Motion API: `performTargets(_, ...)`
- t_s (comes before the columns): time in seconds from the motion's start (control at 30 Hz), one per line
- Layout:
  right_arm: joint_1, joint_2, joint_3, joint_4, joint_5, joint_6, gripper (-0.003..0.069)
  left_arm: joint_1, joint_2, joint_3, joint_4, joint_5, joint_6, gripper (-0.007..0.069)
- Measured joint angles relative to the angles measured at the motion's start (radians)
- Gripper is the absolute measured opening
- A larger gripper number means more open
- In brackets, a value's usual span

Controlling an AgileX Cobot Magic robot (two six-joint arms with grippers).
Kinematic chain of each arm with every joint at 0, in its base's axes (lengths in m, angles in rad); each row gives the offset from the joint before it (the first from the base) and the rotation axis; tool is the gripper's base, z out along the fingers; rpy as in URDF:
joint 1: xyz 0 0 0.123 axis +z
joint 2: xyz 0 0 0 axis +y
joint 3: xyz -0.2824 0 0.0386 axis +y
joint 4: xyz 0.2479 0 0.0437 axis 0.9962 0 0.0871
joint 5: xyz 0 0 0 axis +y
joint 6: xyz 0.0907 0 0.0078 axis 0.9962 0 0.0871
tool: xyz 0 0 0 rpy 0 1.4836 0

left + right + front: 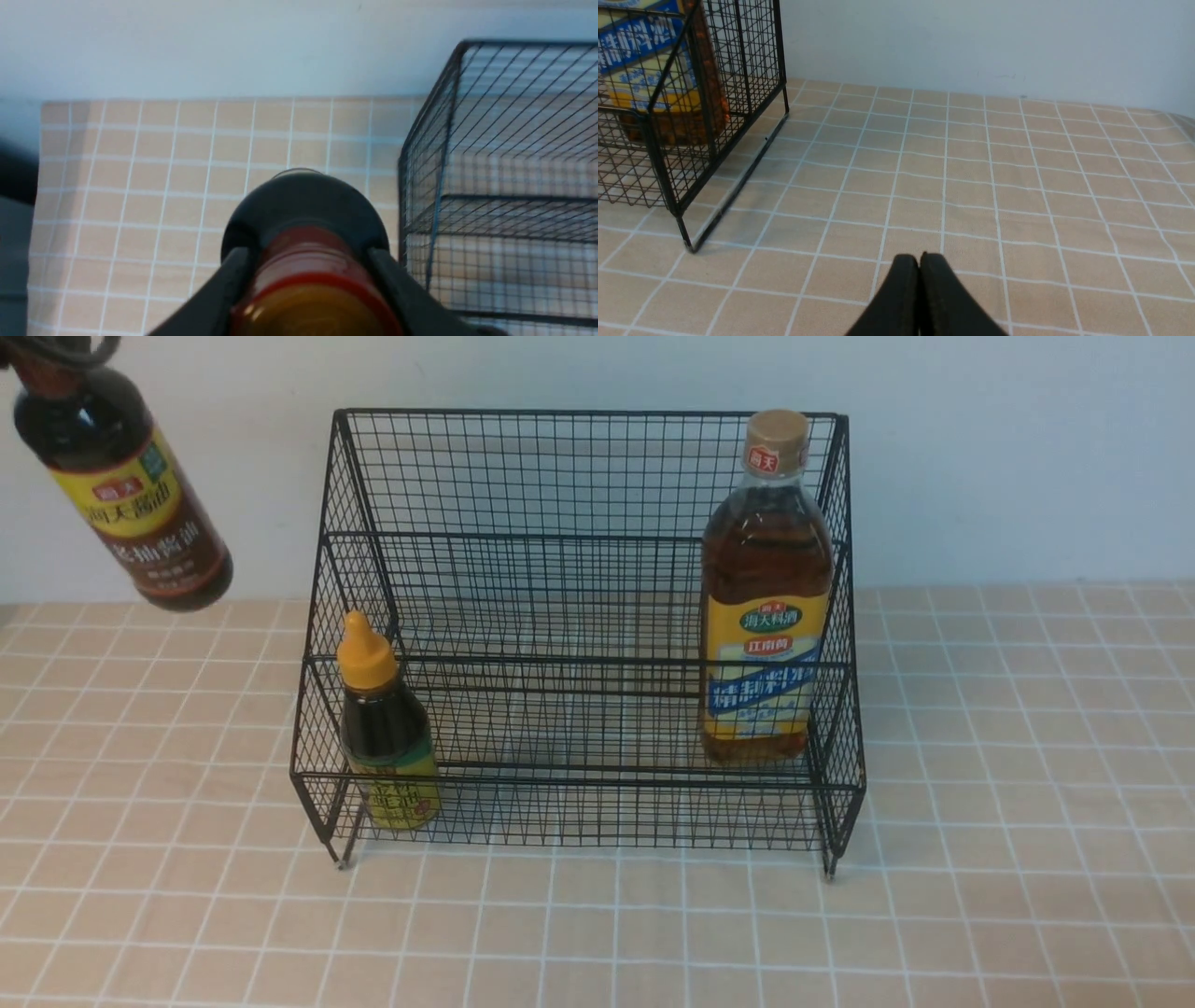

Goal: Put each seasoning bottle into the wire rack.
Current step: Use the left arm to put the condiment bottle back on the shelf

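The left gripper [310, 280] stands partly open, its fingers closed around the red neck of the dark soy sauce bottle [140, 513], while the right gripper [920, 266] has its fingertips together with nothing between them; the bottle hangs tilted in the air left of the black wire-mesh rack [579, 662], its base leaning toward the rack, and the step in hand looks to be carrying this last bottle over, which calls for moving it right, above the mesh side, straightening it and lowering it into a free stretch of a tier; it is dark glass with a yellow and brown label, and beyond it the small bottle with the yellow nozzle cap [389, 737] sits at the rack's near left, the large amber cooking wine bottle [767, 560] with the tan cap on the right, farther back
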Motion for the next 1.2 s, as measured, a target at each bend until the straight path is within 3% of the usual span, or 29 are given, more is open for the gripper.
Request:
performTargets(0.57, 0.000, 0.000, 0.000, 0.000, 0.000, 0.000, -0.0014, -0.190, -0.038, -0.064, -0.033, 0.001, -0.044, 0.0268)
performTargets(1.2, 0.000, 0.000, 0.000, 0.000, 0.000, 0.000, -0.0014, -0.206, 0.057, -0.064, -0.115, 0.004, -0.048, 0.0268)
